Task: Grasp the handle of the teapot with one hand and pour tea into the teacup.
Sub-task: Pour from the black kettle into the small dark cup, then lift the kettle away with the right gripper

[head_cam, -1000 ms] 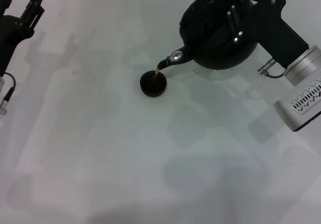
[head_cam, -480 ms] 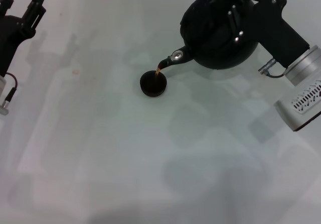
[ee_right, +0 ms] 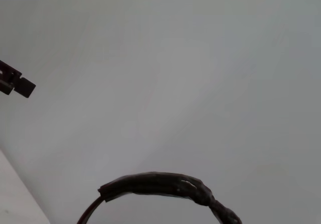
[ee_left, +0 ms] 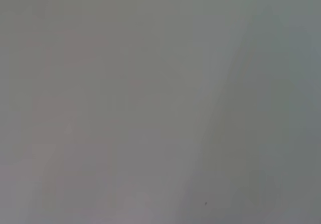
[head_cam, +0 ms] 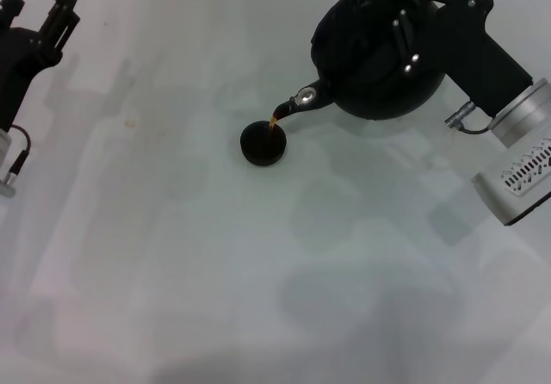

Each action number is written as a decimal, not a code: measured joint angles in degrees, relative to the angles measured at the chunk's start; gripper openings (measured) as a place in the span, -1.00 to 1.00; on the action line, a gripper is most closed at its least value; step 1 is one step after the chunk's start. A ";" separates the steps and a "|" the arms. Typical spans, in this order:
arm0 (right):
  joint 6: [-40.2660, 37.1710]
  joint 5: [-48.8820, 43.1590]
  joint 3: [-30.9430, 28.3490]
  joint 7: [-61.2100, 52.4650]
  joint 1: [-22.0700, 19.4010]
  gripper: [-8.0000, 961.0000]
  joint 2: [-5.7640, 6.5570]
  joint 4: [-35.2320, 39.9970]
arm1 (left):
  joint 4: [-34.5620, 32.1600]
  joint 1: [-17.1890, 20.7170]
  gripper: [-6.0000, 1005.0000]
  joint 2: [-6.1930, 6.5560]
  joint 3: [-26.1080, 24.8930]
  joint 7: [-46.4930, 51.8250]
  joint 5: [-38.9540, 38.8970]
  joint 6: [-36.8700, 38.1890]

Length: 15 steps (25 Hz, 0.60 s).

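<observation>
Pour step underway: right gripper (head_cam: pixel 405 22) clamped on teapot (head_cam: pixel 374 61) handle (ee_right: pixel 165 184), tea (head_cam: pixel 274 123) streaming into teacup (head_cam: pixel 263 143) at its 7 o'clock. Next: tip back before overflow (fill level unclear). Left gripper (head_cam: pixel 39 14) parked at 10 o'clock, fingers apart

Pale table (head_cam: pixel 215 272), teacup (head_cam: pixel 263 143) on it

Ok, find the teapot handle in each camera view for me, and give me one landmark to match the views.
Head view: the handle sits at the upper right, mostly hidden under the right gripper clamped on it, above the tilted teapot.
Left wrist view: not in it; only bare table.
Right wrist view: the handle arches along the bottom edge.
Shared landmark: the left gripper, which also shows in the right wrist view.
</observation>
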<state>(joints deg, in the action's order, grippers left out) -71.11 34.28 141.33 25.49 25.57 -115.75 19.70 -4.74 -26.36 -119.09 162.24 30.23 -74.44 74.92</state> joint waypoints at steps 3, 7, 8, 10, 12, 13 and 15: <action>0.00 0.00 0.00 0.00 0.00 -0.74 0.00 -0.01 | 0.00 -0.08 0.66 0.00 0.00 0.00 0.00 -0.03; 0.09 0.23 -0.07 -0.45 -0.01 -0.74 0.00 0.16 | 0.00 -0.15 0.66 0.00 0.00 0.00 0.00 -0.04; 0.22 0.31 -0.11 -0.74 -0.03 -0.74 0.00 0.18 | 0.00 -0.16 0.66 0.00 0.00 0.00 0.00 -0.04; 0.52 0.46 -0.27 -1.76 -0.04 -0.74 0.00 0.21 | 0.00 -0.17 0.66 0.00 0.00 0.00 0.00 -0.04; 0.88 0.50 -0.44 -4.20 -0.05 -0.74 0.00 0.20 | 0.00 -0.17 0.66 0.00 0.00 0.00 0.00 -0.04; 0.90 0.51 -0.48 -5.67 -0.06 -0.74 0.00 0.12 | 0.00 -0.15 0.66 0.00 0.00 0.00 0.00 -0.04; 0.91 0.53 -0.52 -8.95 -0.07 -0.74 0.01 -0.05 | 0.00 -0.10 0.66 0.00 0.00 0.00 0.00 -0.04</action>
<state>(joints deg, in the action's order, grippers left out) -70.20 34.80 140.80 16.54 25.50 -115.74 19.64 -4.74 -26.46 -119.09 162.24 30.23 -74.44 74.87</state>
